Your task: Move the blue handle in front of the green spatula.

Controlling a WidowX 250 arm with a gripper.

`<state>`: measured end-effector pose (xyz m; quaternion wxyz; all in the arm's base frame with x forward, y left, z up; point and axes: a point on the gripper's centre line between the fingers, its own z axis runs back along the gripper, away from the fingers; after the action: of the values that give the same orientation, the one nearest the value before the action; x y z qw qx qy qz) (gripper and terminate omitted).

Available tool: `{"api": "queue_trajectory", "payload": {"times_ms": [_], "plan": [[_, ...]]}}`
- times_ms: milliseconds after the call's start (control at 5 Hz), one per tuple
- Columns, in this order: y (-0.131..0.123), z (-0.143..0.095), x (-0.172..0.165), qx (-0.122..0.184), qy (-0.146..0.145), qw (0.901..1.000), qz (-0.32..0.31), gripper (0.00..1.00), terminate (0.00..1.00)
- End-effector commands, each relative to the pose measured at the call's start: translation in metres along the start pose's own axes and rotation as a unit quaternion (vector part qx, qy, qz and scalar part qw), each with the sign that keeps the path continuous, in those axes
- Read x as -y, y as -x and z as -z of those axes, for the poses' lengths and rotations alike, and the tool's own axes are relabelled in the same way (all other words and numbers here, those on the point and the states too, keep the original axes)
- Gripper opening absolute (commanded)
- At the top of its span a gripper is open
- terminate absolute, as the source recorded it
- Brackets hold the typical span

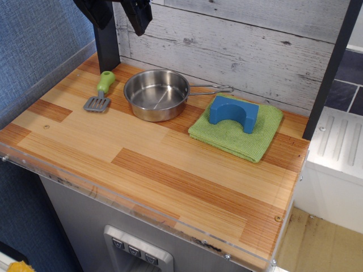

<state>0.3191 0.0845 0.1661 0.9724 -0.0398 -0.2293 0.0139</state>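
Not started yet. Black claw [136, 14] up high at the back, mostly cut off, but plainly open. Chunky blue plastic arch handle [233, 112] far off to its right, resting on folded green cloth [238, 133]. Small green-handled toy spatula [100, 90] just below claw, beside round steel pan [156, 93] on wooden table [170, 175]. Still to do: grab, carry, set down.

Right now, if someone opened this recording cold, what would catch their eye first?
Probably the blue handle, an arch-shaped block lying on a folded green cloth at the right of the wooden counter. Next, the shiny steel pan at the back centre, with the green spatula just left of it. The dark gripper hangs at the top left edge, holding nothing visible.
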Motion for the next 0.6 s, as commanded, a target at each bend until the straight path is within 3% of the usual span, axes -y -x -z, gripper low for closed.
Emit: {"api": "queue_trajectory", "payload": {"times_ms": [0, 200, 400], "plan": [[0.000, 0.000, 0.000, 0.000, 0.000, 1.0000, 0.000, 1.00, 0.00], [-0.011, 0.006, 0.048, 0.017, 0.029, 0.9983, -0.047, 1.00, 0.00], [-0.021, 0.013, 0.083, 0.031, 0.009, 0.9937, -0.107, 1.00, 0.00]]}}
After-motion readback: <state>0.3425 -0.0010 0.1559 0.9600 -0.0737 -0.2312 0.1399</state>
